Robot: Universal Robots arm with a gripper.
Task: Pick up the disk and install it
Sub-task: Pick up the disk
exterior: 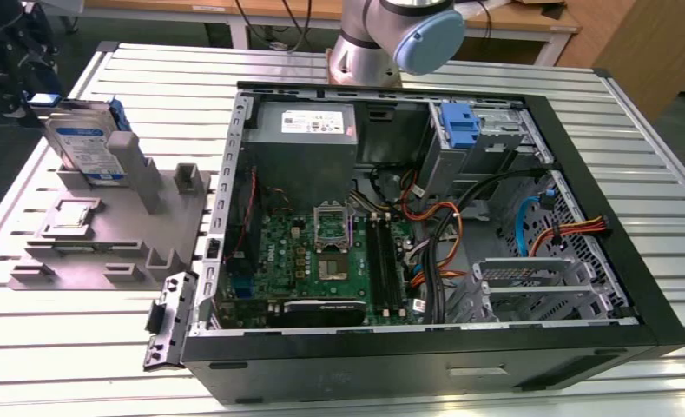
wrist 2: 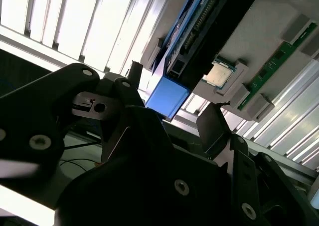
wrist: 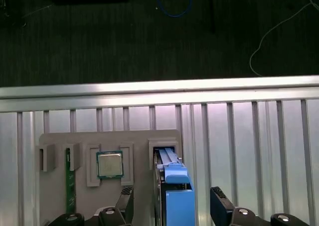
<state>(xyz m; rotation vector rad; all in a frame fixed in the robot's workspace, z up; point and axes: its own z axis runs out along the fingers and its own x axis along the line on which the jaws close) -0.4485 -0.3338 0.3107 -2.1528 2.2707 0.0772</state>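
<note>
Hovering over disk (wrist: pixel 177 208) | hand (wrist: pixel 172 193) spread, fingers (wrist: pixel 219 198) either side of its blue carrier, apparently not touching | disk upright in grey fixture (exterior: pixel 88 252) on worktop (exterior: pixel 75 365), exterior view's left, beside open case (exterior: pixel 620 261) | CPU (wrist: pixel 109 164) in same fixture
</note>
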